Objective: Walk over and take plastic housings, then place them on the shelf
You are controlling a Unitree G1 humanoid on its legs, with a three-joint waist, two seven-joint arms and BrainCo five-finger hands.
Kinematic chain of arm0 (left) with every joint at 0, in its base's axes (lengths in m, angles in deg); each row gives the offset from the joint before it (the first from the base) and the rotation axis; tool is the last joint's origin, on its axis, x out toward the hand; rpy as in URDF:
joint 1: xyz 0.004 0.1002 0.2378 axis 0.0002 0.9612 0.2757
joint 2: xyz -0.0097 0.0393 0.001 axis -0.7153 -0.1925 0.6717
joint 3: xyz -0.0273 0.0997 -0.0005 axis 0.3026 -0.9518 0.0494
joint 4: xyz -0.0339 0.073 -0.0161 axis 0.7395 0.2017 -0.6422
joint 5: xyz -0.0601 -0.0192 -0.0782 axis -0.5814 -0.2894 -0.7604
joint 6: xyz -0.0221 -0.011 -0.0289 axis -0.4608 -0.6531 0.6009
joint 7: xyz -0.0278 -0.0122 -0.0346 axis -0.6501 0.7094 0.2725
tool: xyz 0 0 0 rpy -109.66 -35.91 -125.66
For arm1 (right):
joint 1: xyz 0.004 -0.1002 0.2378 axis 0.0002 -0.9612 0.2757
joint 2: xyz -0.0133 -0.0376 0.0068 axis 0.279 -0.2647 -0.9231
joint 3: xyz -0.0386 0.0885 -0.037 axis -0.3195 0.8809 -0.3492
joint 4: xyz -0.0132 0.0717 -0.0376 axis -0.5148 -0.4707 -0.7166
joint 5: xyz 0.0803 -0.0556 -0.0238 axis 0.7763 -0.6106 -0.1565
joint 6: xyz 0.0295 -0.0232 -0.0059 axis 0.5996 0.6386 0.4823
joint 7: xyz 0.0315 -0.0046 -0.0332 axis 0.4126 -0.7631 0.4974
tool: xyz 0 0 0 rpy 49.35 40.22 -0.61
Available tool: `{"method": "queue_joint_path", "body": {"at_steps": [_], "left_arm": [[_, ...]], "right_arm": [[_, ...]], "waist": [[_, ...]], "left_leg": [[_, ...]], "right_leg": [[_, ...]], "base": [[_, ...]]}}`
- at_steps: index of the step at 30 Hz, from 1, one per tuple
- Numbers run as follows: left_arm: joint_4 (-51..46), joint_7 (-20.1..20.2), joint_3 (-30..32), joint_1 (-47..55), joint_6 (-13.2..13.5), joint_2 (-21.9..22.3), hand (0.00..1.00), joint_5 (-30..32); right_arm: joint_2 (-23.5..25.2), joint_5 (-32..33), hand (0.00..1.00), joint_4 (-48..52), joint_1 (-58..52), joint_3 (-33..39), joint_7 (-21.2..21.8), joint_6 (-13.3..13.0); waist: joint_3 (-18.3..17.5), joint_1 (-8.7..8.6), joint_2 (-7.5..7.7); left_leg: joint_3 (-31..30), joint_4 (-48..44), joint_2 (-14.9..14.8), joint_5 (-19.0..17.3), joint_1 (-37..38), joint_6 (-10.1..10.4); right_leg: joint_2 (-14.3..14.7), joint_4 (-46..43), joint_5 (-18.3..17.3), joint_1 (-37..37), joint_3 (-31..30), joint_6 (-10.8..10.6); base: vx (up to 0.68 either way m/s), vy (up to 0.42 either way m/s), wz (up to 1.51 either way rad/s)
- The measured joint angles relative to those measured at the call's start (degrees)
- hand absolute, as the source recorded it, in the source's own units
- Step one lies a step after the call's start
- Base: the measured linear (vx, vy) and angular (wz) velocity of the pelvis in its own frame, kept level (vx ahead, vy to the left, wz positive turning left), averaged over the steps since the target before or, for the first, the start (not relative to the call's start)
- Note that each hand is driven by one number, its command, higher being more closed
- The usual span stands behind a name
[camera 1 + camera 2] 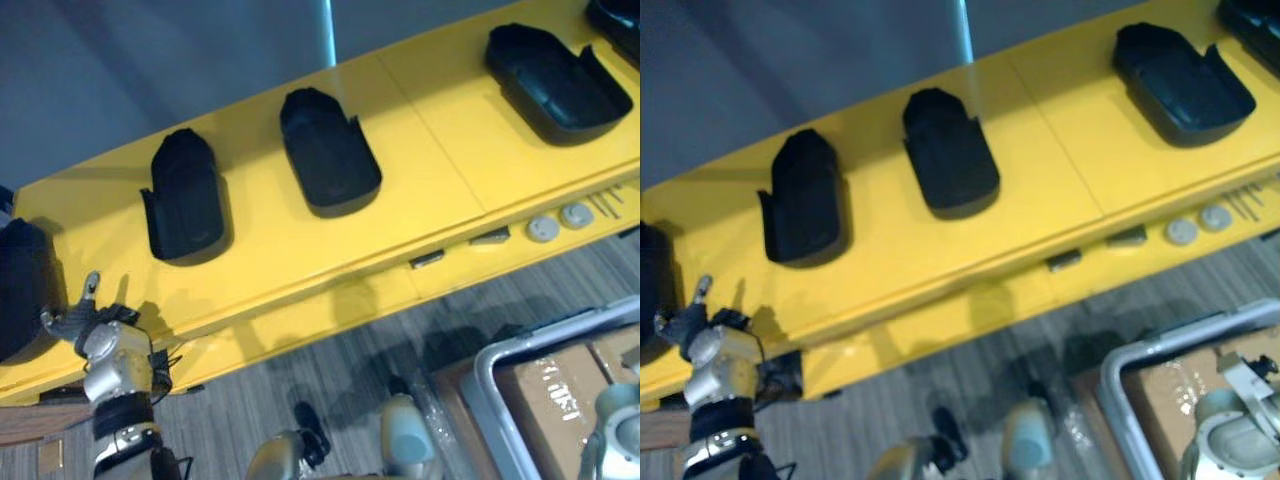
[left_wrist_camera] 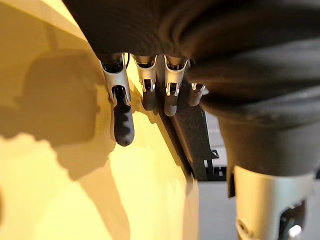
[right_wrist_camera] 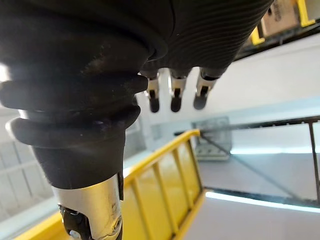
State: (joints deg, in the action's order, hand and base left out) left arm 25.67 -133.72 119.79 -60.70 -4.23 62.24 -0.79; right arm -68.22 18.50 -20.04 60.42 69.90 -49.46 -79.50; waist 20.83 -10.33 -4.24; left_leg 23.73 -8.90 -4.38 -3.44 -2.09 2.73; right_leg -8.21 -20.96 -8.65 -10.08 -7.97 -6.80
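Several black plastic housings lie open side up on the long yellow shelf (image 1: 440,150): one at the left (image 1: 185,195), one in the middle (image 1: 328,150), one at the right (image 1: 555,80). Another housing (image 1: 20,290) is cut off by the far left edge. My left hand (image 1: 95,335) hovers at the shelf's front edge, just right of that housing. In the left wrist view its fingers (image 2: 122,120) hang relaxed over the yellow surface and hold nothing. My right hand's fingers (image 3: 173,95) hang loose in the air, empty too.
A grey-framed cart (image 1: 490,375) with cardboard boxes stands on the floor at the lower right. Two small grey round parts (image 1: 543,228) and a few small dark pieces (image 1: 427,260) lie on the shelf's lower front ledge. Wood-patterned floor runs below the shelf.
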Motion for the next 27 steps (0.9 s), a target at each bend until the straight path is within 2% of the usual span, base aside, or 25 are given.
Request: {"method": "queue_joint_path", "body": {"at_steps": [3, 6, 13, 16, 18, 19, 21, 23, 25, 27], "left_arm": [[0.0, 0.0, 1.7, 0.2, 0.0, -0.2, 0.0, -0.1], [0.0, 0.1, 2.0, 0.6, 0.0, -0.9, 0.0, 0.0], [0.1, 1.2, 3.3, 0.9, 0.4, -1.4, 0.0, 0.2], [0.0, 1.7, 2.8, 0.8, 2.9, -1.4, 0.0, 0.3], [-0.3, 3.3, 2.0, 0.8, 5.9, -1.5, 0.0, 0.7], [-1.9, 5.0, 0.2, 0.8, 8.5, -1.9, 0.0, 0.7], [-6.7, 7.4, -1.9, 0.9, 11.3, -1.9, 0.0, 1.4], [-13.4, 9.7, -4.2, 1.2, 13.5, -2.2, 0.0, 6.8], [-22.7, 12.0, -7.0, 2.0, 14.2, -4.2, 0.0, 13.6], [-28.2, 12.4, -7.7, 2.9, 14.7, -5.5, 0.0, 17.2]], "right_arm": [[0.0, -0.2, 0.0, 0.0, -0.1, -0.3, 0.0, 1.0], [-0.1, -0.2, 0.0, 0.0, -0.1, -0.4, 0.3, 1.1], [-0.1, 0.2, 0.0, 0.0, -0.1, -0.7, 2.0, 1.1], [-0.2, 0.2, 0.0, 0.0, -0.1, -2.3, 2.7, 1.2], [-0.2, 0.2, 0.0, 0.0, -0.3, -3.2, 2.7, 1.2], [-0.2, 0.2, 0.0, 0.0, -0.7, -3.7, 2.8, 1.2], [-0.2, 0.2, 0.0, 0.0, -1.4, -4.2, 3.2, 1.1], [-0.1, 0.2, 0.0, 0.0, -1.7, -4.2, 4.3, 1.0], [0.1, 0.2, 0.0, 0.0, -1.7, -4.3, 5.8, 1.0], [0.1, 0.1, 0.0, 0.1, -1.7, -4.4, 6.7, 1.0]], "waist": [[0.5, -0.06, 0.3], [1.8, -0.11, 0.2], [1.9, -0.13, 0.18], [1.9, -0.19, 0.18], [1.9, -0.17, 0.18], [1.9, -0.08, 0.18], [1.9, 0.09, 0.2], [1.9, 0.11, 0.2], [1.9, -0.18, 0.13], [1.9, -0.02, 0.09]], "left_leg": [[-0.2, -0.5, 0.0, -0.4, 0.1, 0.0], [-0.2, -1.2, 0.0, -0.9, 0.1, -0.1], [-0.2, -1.6, 0.1, -1.3, -0.1, -0.1], [-0.2, -1.7, 0.1, -1.3, -0.1, -0.1], [-0.2, -1.7, 0.1, -1.3, -0.1, -0.1], [-0.2, -1.7, 0.1, -1.3, -0.1, -0.1], [-0.3, -1.7, 0.1, -1.4, -0.1, -0.1], [-0.5, -1.7, 0.2, -1.4, 0.0, -0.1], [-1.2, -1.7, 0.2, -1.4, 0.3, -0.1], [-1.2, -1.6, 0.2, -1.4, 0.9, -0.1]], "right_leg": [[-0.1, -0.8, -0.6, 0.0, 0.1, 0.0], [-0.3, -1.4, -1.0, 0.1, 0.1, -0.1], [-0.4, -1.4, -1.1, 0.1, 0.0, -0.1], [-0.4, -1.4, -1.1, 0.1, 0.1, -0.1], [-0.4, -1.3, -1.1, 0.1, 0.1, -0.1], [-0.5, -1.3, -1.1, 0.1, 0.1, -0.1], [-0.5, -1.2, -1.1, 0.3, 0.2, -0.1], [-0.6, -1.1, -1.1, 0.5, 0.3, -0.2], [-0.7, -0.5, -1.0, 1.5, 1.1, -0.3], [-0.7, -0.3, -1.0, 2.1, 1.3, -0.2]], "base": [[0.01, -0.003, 0.01], [0.0, 0.0, 0.0], [0.0, 0.0, 0.0], [0.0, 0.0, 0.0], [0.0, 0.0, 0.0], [0.0, 0.0, 0.0], [0.0, 0.0, 0.0], [0.01, 0.005, 0.04], [0.01, -0.002, 0.11], [0.01, -0.004, 0.04]]}}
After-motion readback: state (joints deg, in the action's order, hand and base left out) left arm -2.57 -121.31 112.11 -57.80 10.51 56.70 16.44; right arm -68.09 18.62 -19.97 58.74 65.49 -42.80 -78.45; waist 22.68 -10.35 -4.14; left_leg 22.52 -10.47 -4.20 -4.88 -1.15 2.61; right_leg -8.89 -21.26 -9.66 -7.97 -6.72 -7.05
